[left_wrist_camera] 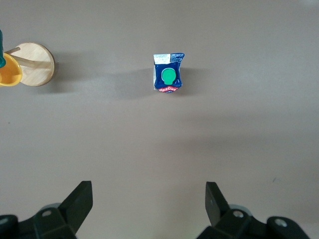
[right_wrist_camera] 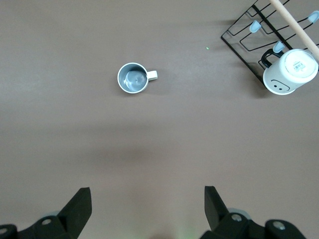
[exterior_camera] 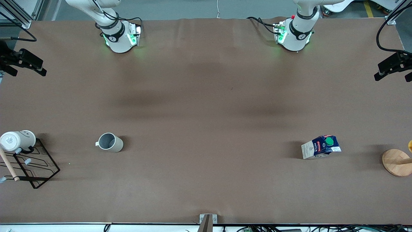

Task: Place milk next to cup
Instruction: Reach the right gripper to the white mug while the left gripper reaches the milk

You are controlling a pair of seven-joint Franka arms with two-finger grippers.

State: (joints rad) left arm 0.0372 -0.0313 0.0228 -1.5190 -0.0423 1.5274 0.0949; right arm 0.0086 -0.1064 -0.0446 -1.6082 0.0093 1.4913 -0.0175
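The milk [exterior_camera: 321, 147], a small carton with a dark blue top, whitish lower part and round green cap, stands on the brown table toward the left arm's end. It also shows in the left wrist view [left_wrist_camera: 169, 73]. The cup [exterior_camera: 110, 142], a beige-grey mug with a grey inside and a small handle, stands toward the right arm's end and shows in the right wrist view [right_wrist_camera: 133, 78]. My left gripper [left_wrist_camera: 149, 185] is open and empty, high over the table, apart from the milk. My right gripper [right_wrist_camera: 147, 189] is open and empty, high over the table, apart from the cup.
A white smiley mug [exterior_camera: 17, 140] hangs on a black wire rack [exterior_camera: 35, 167] with a wooden rod at the right arm's end. A round wooden stand [exterior_camera: 396, 162] with a yellow object [left_wrist_camera: 9, 74] sits at the left arm's end.
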